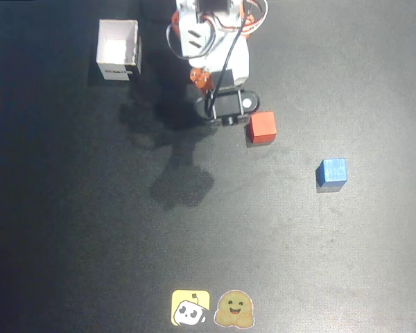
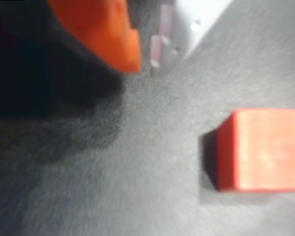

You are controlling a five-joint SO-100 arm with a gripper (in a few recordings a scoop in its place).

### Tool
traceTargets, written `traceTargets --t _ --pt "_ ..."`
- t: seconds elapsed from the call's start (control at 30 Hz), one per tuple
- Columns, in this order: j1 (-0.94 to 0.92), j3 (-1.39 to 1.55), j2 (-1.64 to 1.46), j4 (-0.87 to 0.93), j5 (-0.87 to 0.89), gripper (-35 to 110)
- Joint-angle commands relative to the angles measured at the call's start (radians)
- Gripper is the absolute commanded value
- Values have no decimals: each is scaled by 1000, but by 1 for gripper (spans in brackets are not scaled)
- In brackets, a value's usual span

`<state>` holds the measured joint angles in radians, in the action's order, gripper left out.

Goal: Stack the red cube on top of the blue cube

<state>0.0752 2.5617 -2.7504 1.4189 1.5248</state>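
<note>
red cube [image 1: 263,127] sits on the table [image 1: 90,229] just right of my gripper [image 1: 206,82], untouched; can't tell the fingers' spread. blue cube [image 1: 331,173] stands well apart, open mat all around it.

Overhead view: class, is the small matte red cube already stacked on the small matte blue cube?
No, the red cube sits on the black table, apart from the blue cube.

Open table between red cube [image 1: 263,127] and blue cube [image 1: 331,173]; white box [image 1: 118,50] well apart, upper left.
</note>
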Motion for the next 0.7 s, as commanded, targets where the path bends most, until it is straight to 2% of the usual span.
traceTargets --t 0.0,0.2,0.43,0.67 --pt "8 -135 32 67 0 0" --pt "11 -446 235 206 -3 0" --pt "78 -503 331 89 -29 0" --pt "192 -555 413 67 48 0"
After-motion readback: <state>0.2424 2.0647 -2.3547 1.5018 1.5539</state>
